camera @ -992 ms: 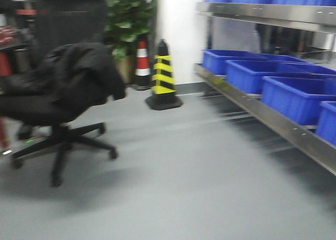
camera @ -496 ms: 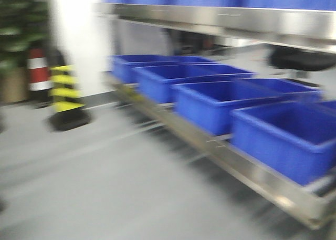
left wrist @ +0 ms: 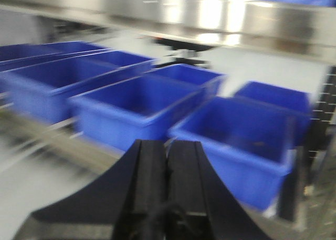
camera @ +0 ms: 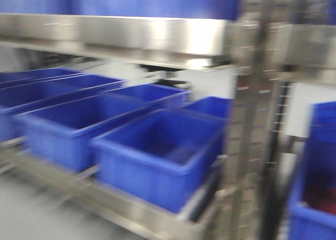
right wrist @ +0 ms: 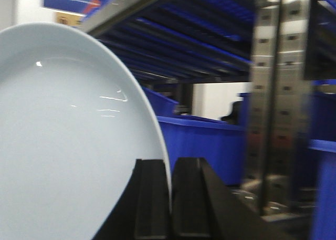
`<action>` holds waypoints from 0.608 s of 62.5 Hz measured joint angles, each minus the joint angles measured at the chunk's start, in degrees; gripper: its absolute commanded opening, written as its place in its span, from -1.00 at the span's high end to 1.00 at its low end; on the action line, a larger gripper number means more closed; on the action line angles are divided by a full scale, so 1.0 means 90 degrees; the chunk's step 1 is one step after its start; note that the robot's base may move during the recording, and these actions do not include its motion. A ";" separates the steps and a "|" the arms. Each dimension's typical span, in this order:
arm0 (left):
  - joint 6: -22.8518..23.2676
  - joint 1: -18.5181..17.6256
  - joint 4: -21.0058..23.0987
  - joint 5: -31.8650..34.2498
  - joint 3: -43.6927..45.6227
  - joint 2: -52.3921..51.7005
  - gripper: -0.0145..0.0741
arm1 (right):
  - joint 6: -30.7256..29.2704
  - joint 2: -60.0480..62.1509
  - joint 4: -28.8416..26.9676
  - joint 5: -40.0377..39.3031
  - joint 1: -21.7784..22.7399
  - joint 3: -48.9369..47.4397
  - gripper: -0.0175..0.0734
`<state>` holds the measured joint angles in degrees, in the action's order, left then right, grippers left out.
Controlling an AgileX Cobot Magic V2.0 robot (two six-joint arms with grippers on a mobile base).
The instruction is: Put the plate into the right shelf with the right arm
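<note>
Here we are right up against the shelf (camera: 131, 35). The front view is smeared, but we can make out its steel lip up top and a row of blue bins (camera: 157, 156) on the lower level, with a perforated upright (camera: 252, 145) just to their right. On the right wrist view we've got the plate (right wrist: 68, 145). It stands on edge and fills the left side, its rim pinched between the two black fingers of the right claw (right wrist: 169, 169), which is clamped firmly on it. The plate is in the claw, not on the shelf, whose bins and upright show behind it. On the left wrist view, the left claw (left wrist: 167, 145) has its fingers pressed together with nothing between them, pointing toward the bins.
</note>
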<state>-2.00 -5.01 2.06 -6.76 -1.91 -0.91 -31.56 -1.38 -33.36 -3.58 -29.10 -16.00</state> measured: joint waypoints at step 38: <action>0.0000 0.0000 0.0000 0.0000 0.0000 0.0000 0.78 | 0.0000 0.0000 0.0000 0.0000 0.0000 0.0000 0.49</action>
<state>-2.00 -5.01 2.06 -6.76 -1.91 -0.91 -31.56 -1.38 -33.36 -3.58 -29.10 -16.00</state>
